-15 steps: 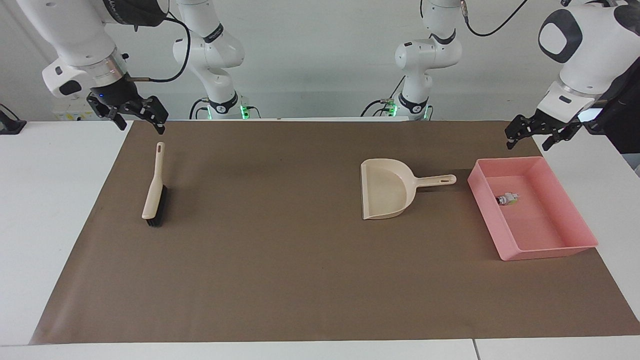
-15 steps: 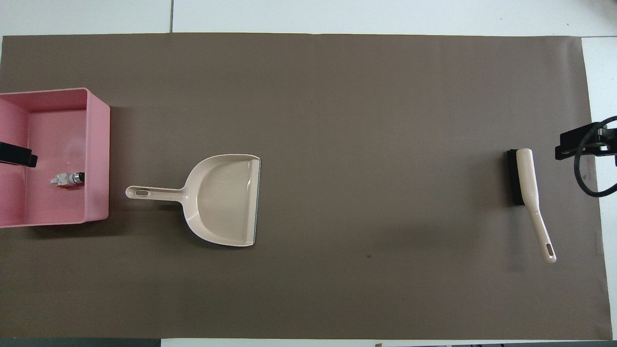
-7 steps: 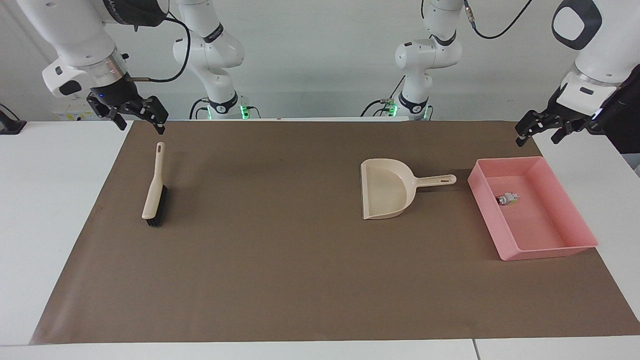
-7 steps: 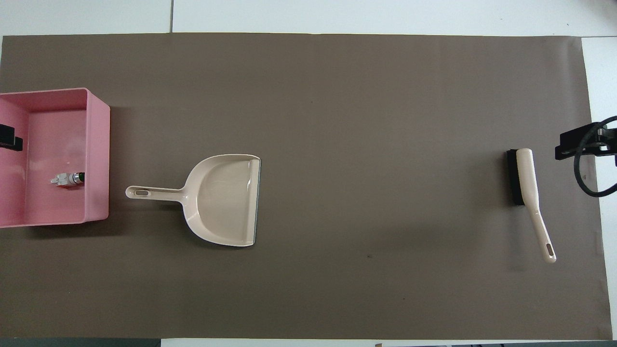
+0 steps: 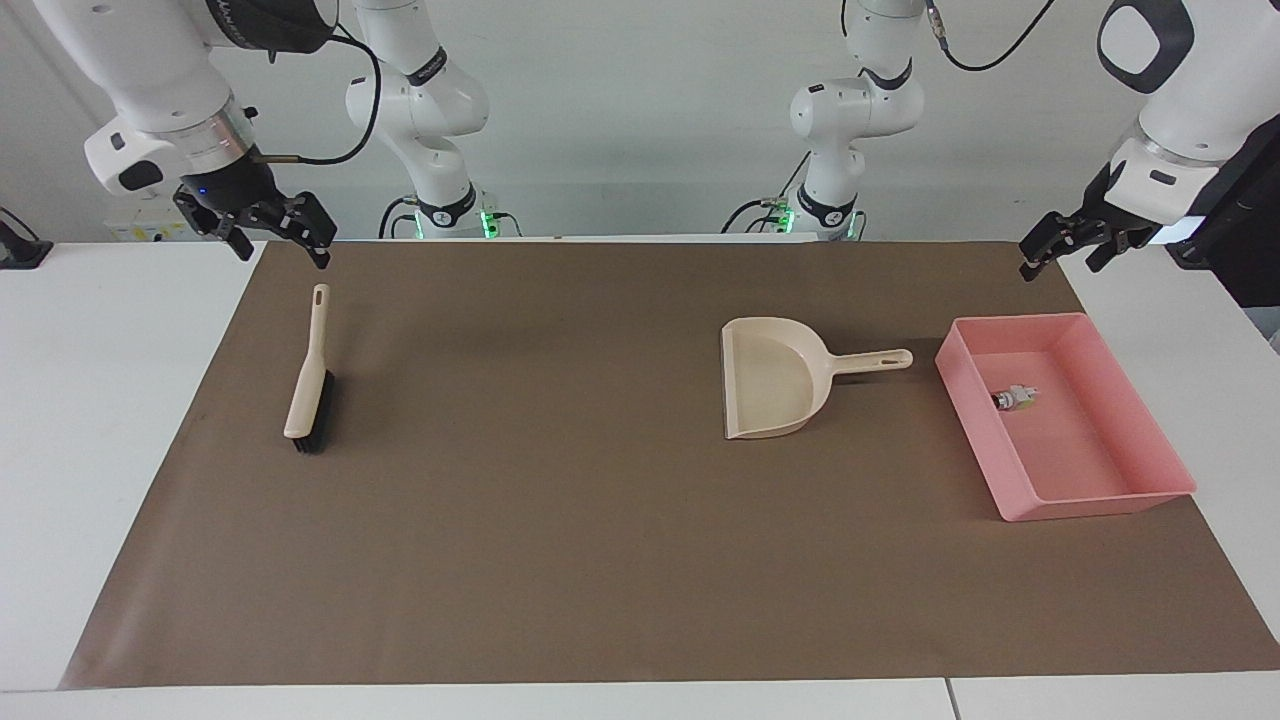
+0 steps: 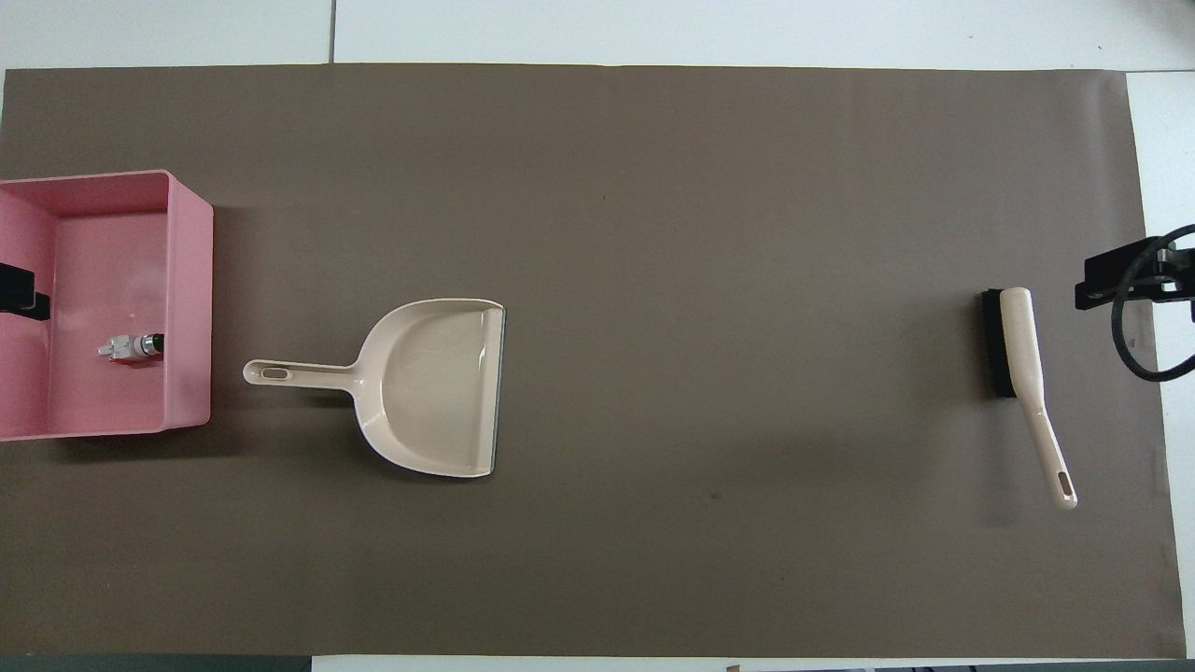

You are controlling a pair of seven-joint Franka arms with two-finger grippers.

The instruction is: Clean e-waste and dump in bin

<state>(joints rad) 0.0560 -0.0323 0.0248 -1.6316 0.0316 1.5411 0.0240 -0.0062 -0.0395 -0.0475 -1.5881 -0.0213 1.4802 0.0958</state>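
E-waste point(image 5: 1014, 396) lies in the pink bin point(image 5: 1150, 420) at the left arm's end of the worktop point(image 5: 100, 400), close to the wall nearest the dustpan point(image 5: 770, 380) — which sits just beside the bin on the brown mat point(image 5: 560, 520). Left gripper point(image 5: 1062, 244) hangs above the mat's edge near the bin, fingers spread wide, holding nothing. Right gripper point(image 5: 275, 240) hangs near the brush point(image 5: 308, 385) — fingers wide, empty.

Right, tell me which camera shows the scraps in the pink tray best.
The overhead view: it looks straight down into the pink tray, so the scraps lie fully exposed on its floor, close to one wall. The facing view shows the scraps too, but smaller and at a slant.
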